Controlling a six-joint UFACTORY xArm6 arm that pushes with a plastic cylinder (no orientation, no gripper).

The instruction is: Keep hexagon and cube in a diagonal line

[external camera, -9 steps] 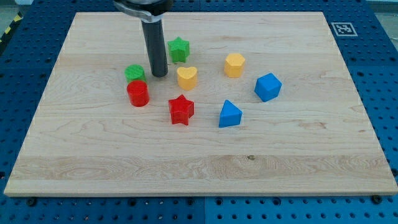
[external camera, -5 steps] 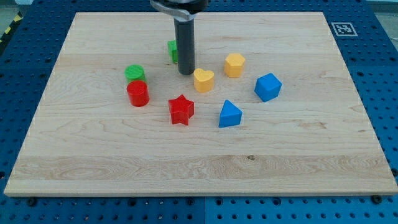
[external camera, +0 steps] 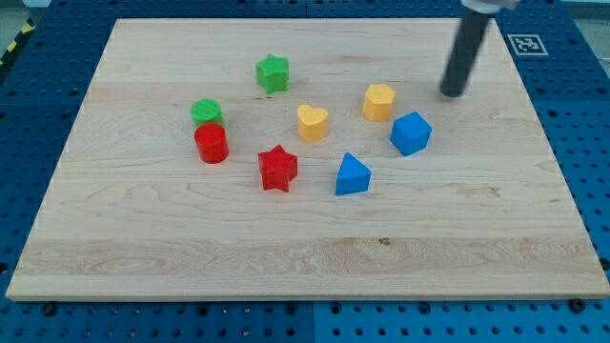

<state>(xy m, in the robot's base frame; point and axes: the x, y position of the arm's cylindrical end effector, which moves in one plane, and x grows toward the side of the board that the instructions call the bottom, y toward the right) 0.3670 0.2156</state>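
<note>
The yellow hexagon [external camera: 379, 102] lies right of the board's middle, up and to the left of the blue cube [external camera: 411, 133]; the two sit close together, slightly apart. My tip [external camera: 451, 93] stands on the board to the right of the hexagon and above the cube, touching neither.
A yellow heart [external camera: 312, 123] lies left of the hexagon. A blue triangular block [external camera: 352, 175] and a red star [external camera: 277, 168] lie lower. A green star [external camera: 273, 73], a green cylinder [external camera: 206, 111] and a red cylinder [external camera: 211, 144] are on the left. The blue table beside the wooden board [external camera: 143, 238] has a marker tag [external camera: 525, 44].
My tip swept from the left across to the right. It pushed the yellow heart to the right, then the yellow hexagon right and slightly down, closer to the blue cube.
</note>
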